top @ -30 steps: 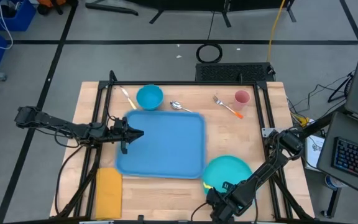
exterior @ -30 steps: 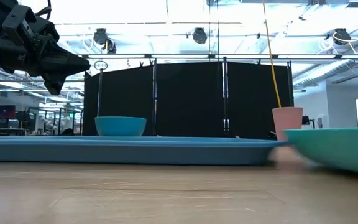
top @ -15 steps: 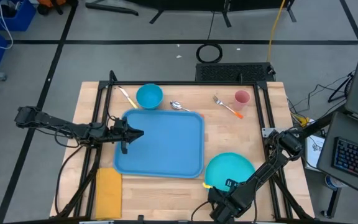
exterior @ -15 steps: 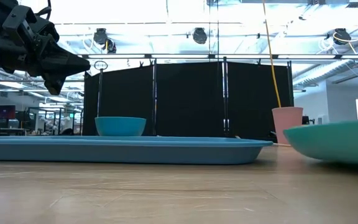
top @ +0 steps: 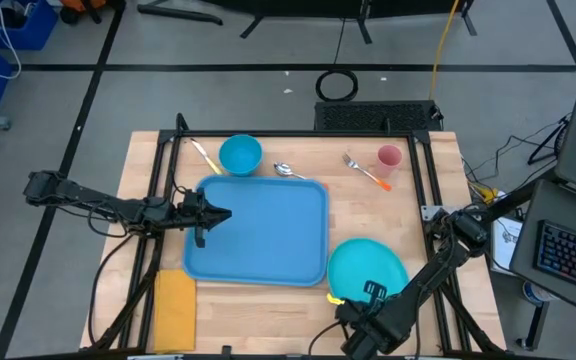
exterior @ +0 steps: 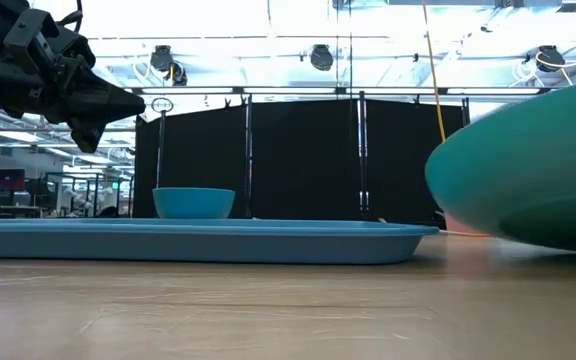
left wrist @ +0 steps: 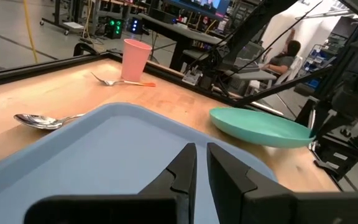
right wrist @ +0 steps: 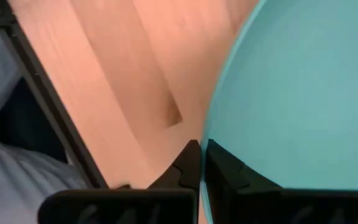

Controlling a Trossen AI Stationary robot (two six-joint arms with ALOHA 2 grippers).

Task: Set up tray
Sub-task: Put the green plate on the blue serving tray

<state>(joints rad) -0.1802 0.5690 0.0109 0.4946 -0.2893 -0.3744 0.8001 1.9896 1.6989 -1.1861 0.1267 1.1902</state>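
Near the table's front edge, right gripper (top: 366, 296) pinching teal plate (top: 367, 268) rim, beside blue tray (top: 263, 230), left gripper (top: 218, 215) slightly open over tray's left side.

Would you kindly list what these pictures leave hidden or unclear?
- Low view: the round teal plastic plate hides the pink cup and runs past the picture's edge.
- High view: the right end effector covers the plate's near rim.
- Left wrist view: the flat blue plastic tray is cut off by edges.
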